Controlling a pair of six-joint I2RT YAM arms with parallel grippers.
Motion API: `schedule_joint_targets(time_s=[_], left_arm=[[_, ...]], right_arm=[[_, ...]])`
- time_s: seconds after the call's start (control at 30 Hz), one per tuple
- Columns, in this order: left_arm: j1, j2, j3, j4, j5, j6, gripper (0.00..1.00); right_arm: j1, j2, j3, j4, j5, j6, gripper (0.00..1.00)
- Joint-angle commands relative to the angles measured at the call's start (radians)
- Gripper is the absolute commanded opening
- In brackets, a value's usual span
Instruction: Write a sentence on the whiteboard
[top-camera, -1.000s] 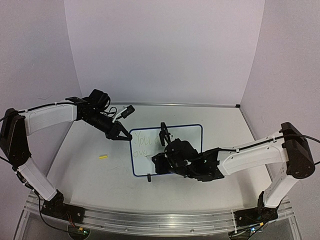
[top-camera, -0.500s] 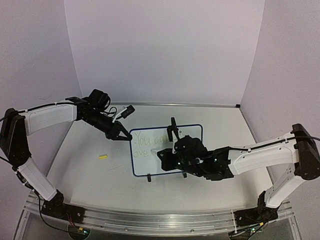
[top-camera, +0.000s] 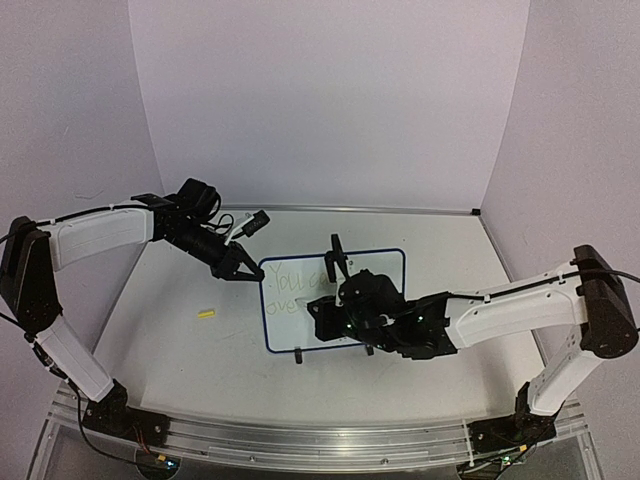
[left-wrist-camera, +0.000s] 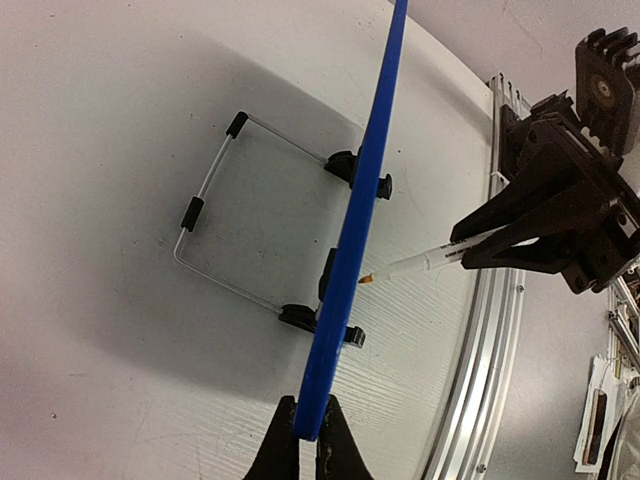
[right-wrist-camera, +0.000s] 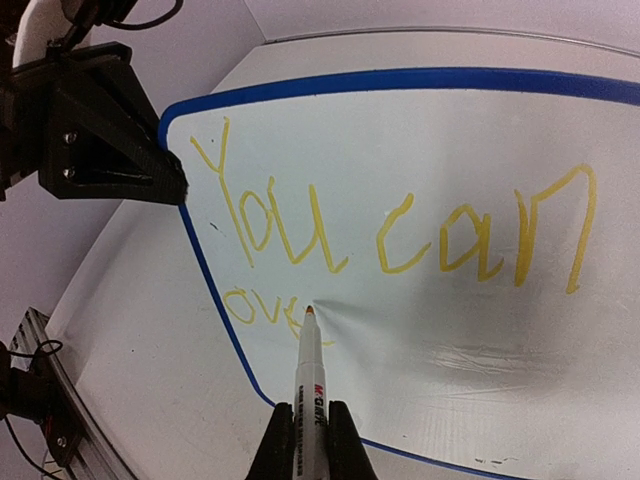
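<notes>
Right gripper (right-wrist-camera: 308, 425), clamped narrow on the marker (right-wrist-camera: 308, 372), sets its tip on line 2 of the sentence (right-wrist-camera: 382, 245), lower left on the whiteboard (right-wrist-camera: 480, 360). Left gripper (left-wrist-camera: 305, 437) pinches the whiteboard's left edge. Best to press lightly and evenly, stroking rightward.

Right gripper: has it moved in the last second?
Yes. Against the whiteboard, which stays put in the top view, the right gripper, shut on the marker, sits slightly further right than a second ago.
</notes>
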Motion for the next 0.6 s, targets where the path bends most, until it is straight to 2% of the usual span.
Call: schedule_joint_targets(time_s=[0.0,0.3,0.57], left_arm=[[-0.003,0.007,0.011,-0.032,-0.093,0.024,0.00],[-0.003,0.009,0.011,-0.033,-0.093,0.024,0.00],[-0.003,0.007,0.011,-0.034,-0.094,0.024,0.00]], right_arm=[[-0.009,0.018,0.037,0.014,0.013,0.001,0.00],[-0.016,0.035,0.046,-0.006,0.032,0.009,0.00],[-0.017,-0.014,0.011,-0.035,0.091,0.034,0.00]])
